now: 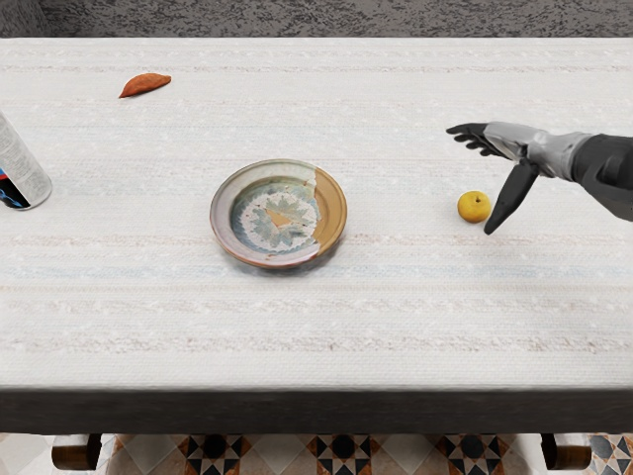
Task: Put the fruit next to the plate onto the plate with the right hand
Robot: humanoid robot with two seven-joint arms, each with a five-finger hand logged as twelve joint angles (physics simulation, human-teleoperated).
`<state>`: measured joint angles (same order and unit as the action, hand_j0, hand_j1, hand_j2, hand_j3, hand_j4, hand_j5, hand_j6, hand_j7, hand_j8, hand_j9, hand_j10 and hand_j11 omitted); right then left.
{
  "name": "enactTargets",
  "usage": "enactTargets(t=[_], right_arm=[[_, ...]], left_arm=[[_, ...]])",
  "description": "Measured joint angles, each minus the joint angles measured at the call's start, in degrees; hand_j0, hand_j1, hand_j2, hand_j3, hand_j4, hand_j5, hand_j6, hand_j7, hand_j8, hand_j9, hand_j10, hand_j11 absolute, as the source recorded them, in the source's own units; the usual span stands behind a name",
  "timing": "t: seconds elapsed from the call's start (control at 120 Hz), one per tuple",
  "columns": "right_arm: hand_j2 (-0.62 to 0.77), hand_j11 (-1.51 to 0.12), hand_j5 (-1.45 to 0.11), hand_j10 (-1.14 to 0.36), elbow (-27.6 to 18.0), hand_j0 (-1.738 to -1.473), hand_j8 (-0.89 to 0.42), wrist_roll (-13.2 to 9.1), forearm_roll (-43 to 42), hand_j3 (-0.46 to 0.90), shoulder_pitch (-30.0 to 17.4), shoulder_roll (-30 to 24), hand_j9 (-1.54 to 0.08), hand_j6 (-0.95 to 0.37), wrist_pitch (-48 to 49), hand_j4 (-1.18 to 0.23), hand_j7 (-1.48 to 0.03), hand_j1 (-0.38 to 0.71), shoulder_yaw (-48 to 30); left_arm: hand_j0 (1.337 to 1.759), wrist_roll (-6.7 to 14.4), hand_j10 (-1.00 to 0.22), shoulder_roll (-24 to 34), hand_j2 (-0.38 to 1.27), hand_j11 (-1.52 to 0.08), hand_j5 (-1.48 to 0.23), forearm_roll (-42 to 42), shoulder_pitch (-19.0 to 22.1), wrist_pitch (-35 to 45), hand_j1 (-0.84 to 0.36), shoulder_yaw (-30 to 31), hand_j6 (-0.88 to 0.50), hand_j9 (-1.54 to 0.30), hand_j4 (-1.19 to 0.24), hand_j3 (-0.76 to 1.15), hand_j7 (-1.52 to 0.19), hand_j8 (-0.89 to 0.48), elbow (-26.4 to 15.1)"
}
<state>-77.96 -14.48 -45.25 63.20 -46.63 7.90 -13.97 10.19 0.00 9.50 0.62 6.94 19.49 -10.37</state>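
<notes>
Fruit (pixel 475 206), small, round and yellow, lies on the table (pixel 396 317) at 3 o'clock from the plate (pixel 336 213), well apart from it and not yet lifted. The right hand (pixel 514 153) hovers just beside it, at about 1 o'clock from the fruit, with its arm coming in from the right edge. Its fingers are spread wide and hold nothing. Most reach out toward 9 o'clock, while one long dark digit angles down close past the fruit's 3 o'clock side, whether touching it I cannot tell. That open spread looks like preparation to straddle the fruit before closing, so I judge this to be the approach, with grasp and carry still ahead. The plate lies flat and bare at the table's centre. A sweet potato (pixel 144 84) at its 10 o'clock and a can (pixel 20 168) at its 9 o'clock stand far off, so neither looks like the fruit meant.
</notes>
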Motion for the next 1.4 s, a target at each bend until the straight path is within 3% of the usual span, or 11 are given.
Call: enactTargets(t=[0.158, 0.317, 0.725, 1.4], right_arm=[[-0.02, -0.17, -0.17, -0.14, -0.20, -1.658, -0.14, -4.17, -1.79, 0.00, -0.14, 1.97, -0.17, -0.14, -4.55, -0.14, -0.17, -0.19, 1.00], [-0.03, -0.23, -0.23, -0.18, -0.99, -1.658, -0.18, -5.67, -4.01, 0.00, -0.27, 3.26, -0.23, -0.18, -13.46, -0.18, -0.23, -0.14, 3.81], [-0.04, -0.30, -0.30, -0.24, -1.48, -1.658, -0.24, -5.91, -6.52, 0.00, -1.34, 6.07, -0.30, -0.24, -26.48, -0.24, -0.30, -0.07, 9.93], [-0.06, -0.39, -0.39, -0.30, 3.89, -1.658, -0.30, -5.71, -8.28, 0.00, -3.60, 10.87, -0.39, -0.30, -29.51, -0.30, -0.39, 0.01, 11.47]], left_arm=[[1.658, 0.00, 0.00, 0.00, 0.00, 0.00, 0.00, 0.00, 0.00, 0.00, 0.35, -0.01, 0.00, 0.00, 0.00, 0.00, 0.00, 0.00, 0.00], [1.658, 0.00, 0.00, 0.00, 0.00, 0.00, 0.00, 0.00, 0.00, 0.00, 0.35, 0.01, 0.00, 0.00, 0.00, 0.00, 0.00, 0.00, 0.00], [1.658, 0.00, 0.00, 0.00, 0.00, 0.00, 0.00, 0.00, 0.00, 0.00, 0.35, 0.00, 0.00, 0.00, 0.00, 0.00, 0.00, 0.00, 0.00], [1.658, 0.00, 0.00, 0.00, 0.00, 0.00, 0.00, 0.00, 0.00, 0.00, 0.35, 0.00, 0.00, 0.00, 0.00, 0.00, 0.00, 0.00, 0.00]])
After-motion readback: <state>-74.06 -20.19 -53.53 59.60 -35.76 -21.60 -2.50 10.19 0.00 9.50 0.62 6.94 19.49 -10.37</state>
